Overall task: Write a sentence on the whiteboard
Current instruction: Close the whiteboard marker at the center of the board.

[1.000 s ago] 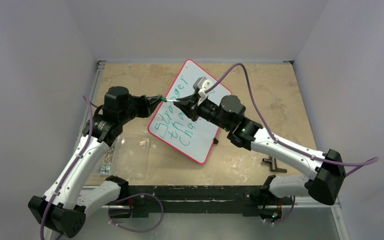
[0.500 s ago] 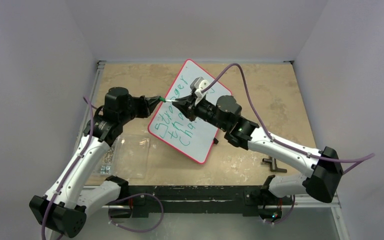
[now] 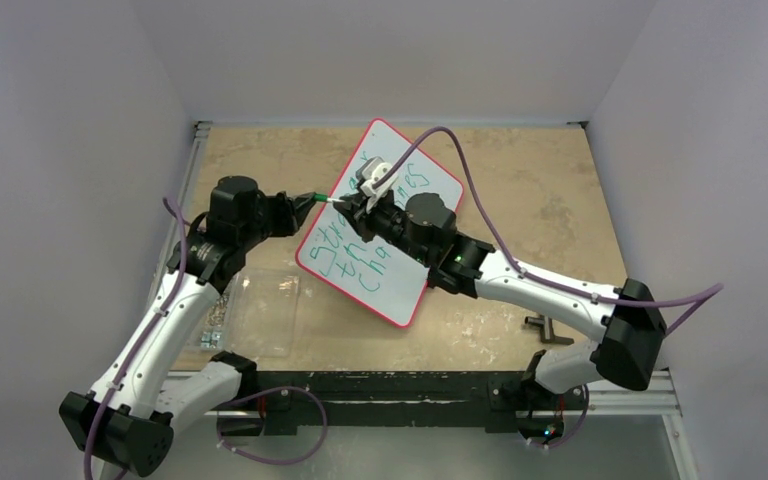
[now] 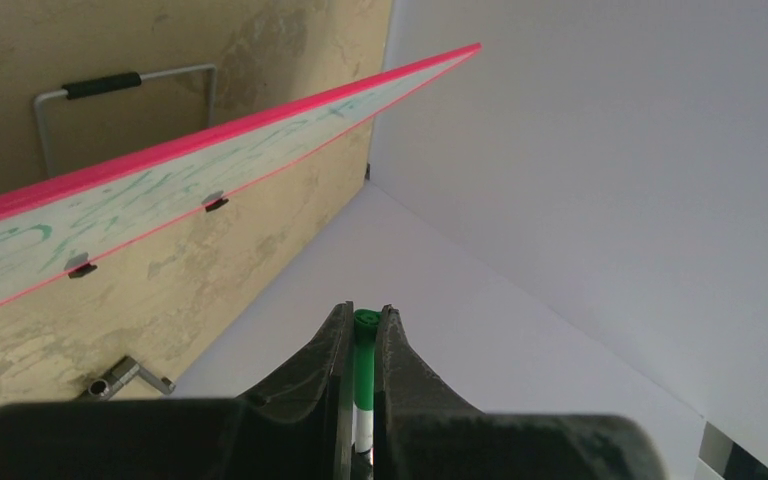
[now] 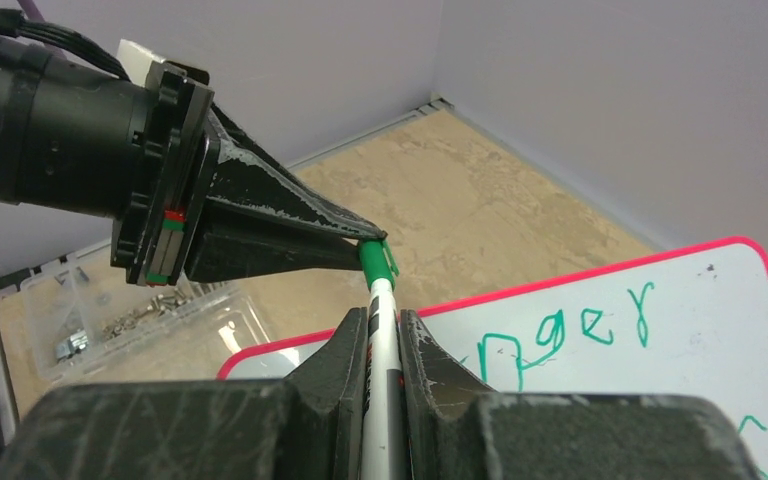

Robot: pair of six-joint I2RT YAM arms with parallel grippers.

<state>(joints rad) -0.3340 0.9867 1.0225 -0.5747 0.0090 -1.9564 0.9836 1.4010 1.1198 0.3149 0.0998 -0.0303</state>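
The whiteboard point(image 3: 405, 272) with a red rim stands tilted at the table's middle; it also shows in the right wrist view point(image 5: 690, 300) and edge-on in the left wrist view point(image 4: 210, 160). The sentence point(image 3: 355, 250) runs in green letters over it, partly hidden by my right arm; "nger" shows in the right wrist view point(image 5: 560, 330). My left gripper point(image 3: 318, 200) point(image 4: 363, 312) is shut on the marker's green cap point(image 5: 375, 262) point(image 4: 364, 345). My right gripper point(image 3: 348, 205) point(image 5: 383, 318) is shut on the marker's white body point(image 5: 380, 400). The two grippers meet tip to tip above the board's left edge.
A clear plastic box with small metal parts point(image 3: 255, 310) point(image 5: 130, 310) lies at the left, below my left arm. A black tool point(image 3: 545, 330) lies at the right front. A wire stand point(image 4: 110, 100) props the board from behind. Walls close in the table.
My right gripper has moved left with the marker, closing up to my left gripper's tips. Letters at the board's upper right have come into view. The left arm has stayed still.
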